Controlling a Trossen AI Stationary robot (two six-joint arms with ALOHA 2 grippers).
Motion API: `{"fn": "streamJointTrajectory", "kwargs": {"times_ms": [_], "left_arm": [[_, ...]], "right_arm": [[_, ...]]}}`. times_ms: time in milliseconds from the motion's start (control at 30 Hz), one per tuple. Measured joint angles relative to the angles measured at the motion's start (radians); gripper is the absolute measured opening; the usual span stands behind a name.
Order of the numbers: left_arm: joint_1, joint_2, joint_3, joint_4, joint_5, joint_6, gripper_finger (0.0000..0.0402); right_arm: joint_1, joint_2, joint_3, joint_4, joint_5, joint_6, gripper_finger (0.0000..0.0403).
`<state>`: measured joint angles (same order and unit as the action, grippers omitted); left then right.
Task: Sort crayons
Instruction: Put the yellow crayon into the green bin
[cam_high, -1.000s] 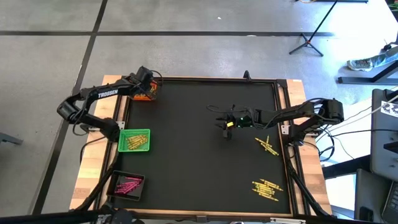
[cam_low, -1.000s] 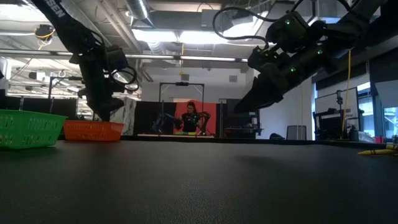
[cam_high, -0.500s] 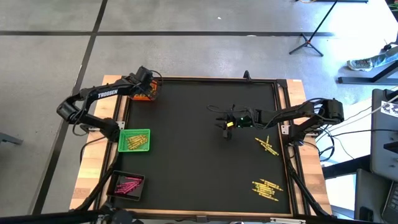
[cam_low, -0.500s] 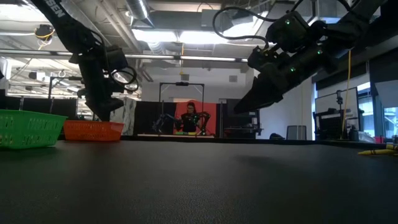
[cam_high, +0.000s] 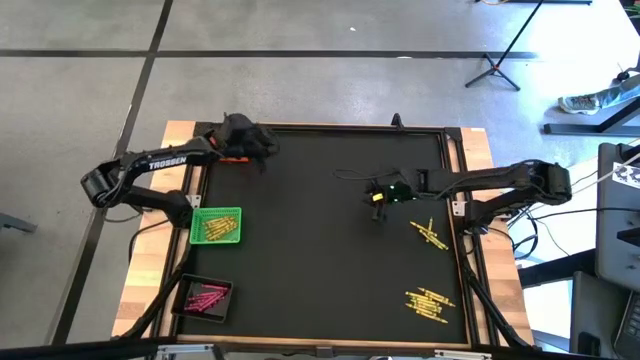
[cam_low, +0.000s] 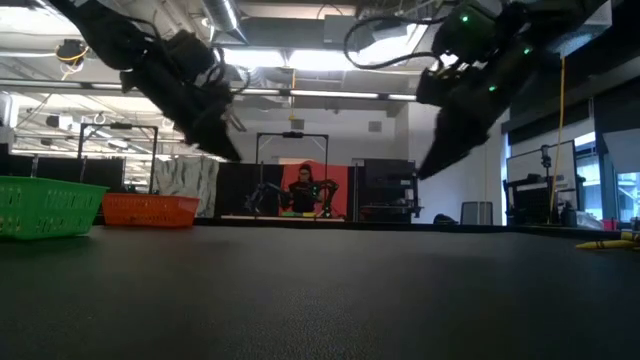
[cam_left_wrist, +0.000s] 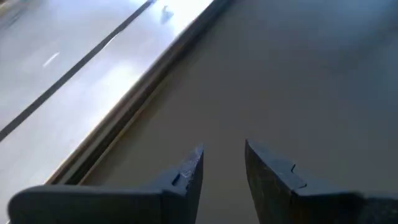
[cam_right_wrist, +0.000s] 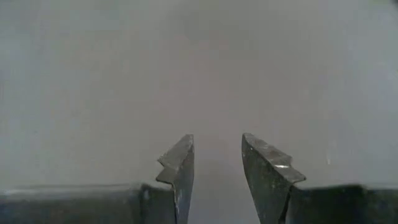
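My left gripper (cam_high: 262, 143) hangs over the mat's far-left corner, just beside the orange tray (cam_high: 232, 156), fingers (cam_left_wrist: 186, 174) parted with nothing between them. My right gripper (cam_high: 378, 207) hovers above the mat (cam_high: 320, 260) right of centre, jaws apart and empty too, bare mat under them. Yellow crayons (cam_high: 429, 235) lie loose on the right side, and a second yellow bunch (cam_high: 428, 303) sits nearer, by the right edge. More yellow ones fill the green tray (cam_high: 216, 226) on the left. Pink crayons (cam_high: 205, 297) rest in the black tray (cam_high: 186, 290) at the near-left corner.
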<state>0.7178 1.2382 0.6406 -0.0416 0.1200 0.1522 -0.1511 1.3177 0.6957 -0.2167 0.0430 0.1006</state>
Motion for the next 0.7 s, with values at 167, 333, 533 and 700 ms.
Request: {"fn": "streamJointTrajectory", "kwargs": {"times_ms": [167,333,533,700], "left_arm": [[-0.15,0.003,-0.081,0.295,0.087,-0.036,0.0102],[-0.284,0.053,-0.142,0.568,0.081,-0.046,0.0102],[-0.372,0.188,-0.151,0.793,0.073,-0.025,0.0102],[-0.405,0.313,-0.151,0.897,0.071,-0.019,0.0102]], "right_arm": [[0.0,-0.067,0.011,-0.264,-0.015,0.099,0.0134],[0.0,-0.114,0.012,-0.461,-0.011,0.271,0.0134],[0.0,-0.12,0.012,-0.67,-0.089,0.429,0.0134],[0.0,-0.12,0.012,-0.703,-0.152,0.454,0.0134]]}}
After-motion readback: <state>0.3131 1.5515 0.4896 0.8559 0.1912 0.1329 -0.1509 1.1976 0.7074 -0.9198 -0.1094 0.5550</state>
